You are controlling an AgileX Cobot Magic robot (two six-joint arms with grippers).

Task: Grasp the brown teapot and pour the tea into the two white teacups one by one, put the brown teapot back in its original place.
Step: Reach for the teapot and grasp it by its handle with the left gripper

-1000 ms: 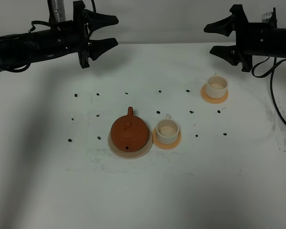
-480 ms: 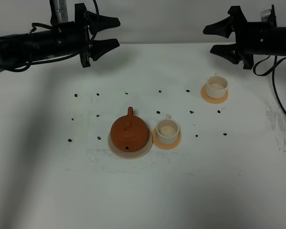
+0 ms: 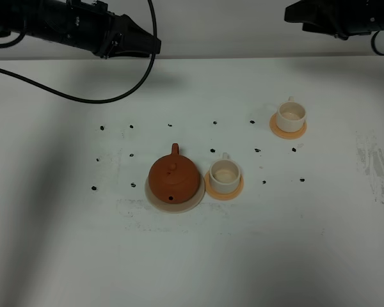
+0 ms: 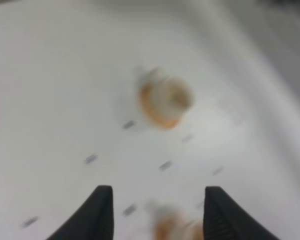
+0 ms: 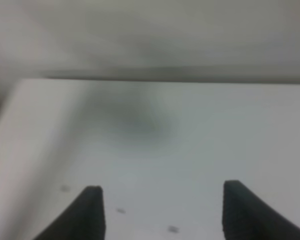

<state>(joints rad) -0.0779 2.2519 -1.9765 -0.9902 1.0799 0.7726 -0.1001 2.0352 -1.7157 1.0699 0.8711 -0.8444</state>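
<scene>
The left end effector point(image 4: 158, 190) stands with its jaws apart and nothing between them. In the high view it hangs above the far left part of the white bench point(image 3: 275, 256). The right end effector point(image 5: 161, 186) is spread wide and also empty, up over the far right edge. Both are well apart from every task thing.

The squat reddish-brown clay teapot point(image 3: 173, 178) sits lid on, on its flat pale beige disc point(image 3: 179, 208) near the middle of the bench. Its loop handle points toward the far edge and its spout toward the near edge. Just beside it on the right, a small cream-white cup point(image 3: 224, 174) stands upright on a round orange coaster point(image 3: 237, 190) whose rim meets the disc's rim. A second cream-white cup point(image 3: 290, 116) stands on its own orange coaster point(image 3: 283, 133) farther back and to the right.

By the look of it the task is at its start: no grasp, no pour, no return. Whether either cup holds tea I cannot tell.

For room, the teapot's left and near sides are bare bench with only small black marks point(image 3: 132, 154). Its right side is crowded by the near cup, so a lift likely needs to go upward first. A black cable point(image 3: 89, 101) loops low over the far left, clear of the teapot.
</scene>
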